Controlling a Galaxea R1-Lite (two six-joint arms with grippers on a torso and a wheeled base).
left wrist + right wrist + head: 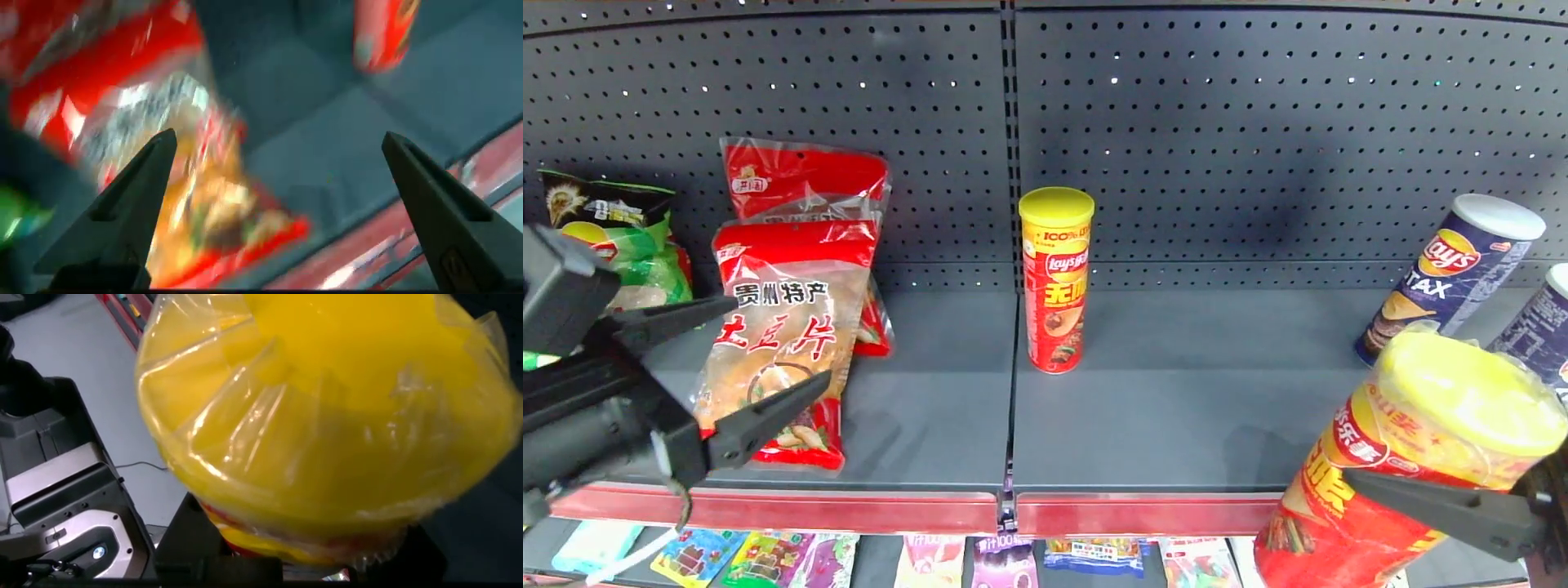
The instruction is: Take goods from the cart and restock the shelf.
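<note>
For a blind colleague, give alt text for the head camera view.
The right pincer holds a tilted, yellow-lidded red can before the right end of the shelf. The open left pincer hangs by a red snack bag; a second red can stands upright centrally, blue cans leaning at right.

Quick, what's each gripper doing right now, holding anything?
Left gripper: open, holding nothing.
Right gripper: closed on the yellow-lidded chip can.
</note>
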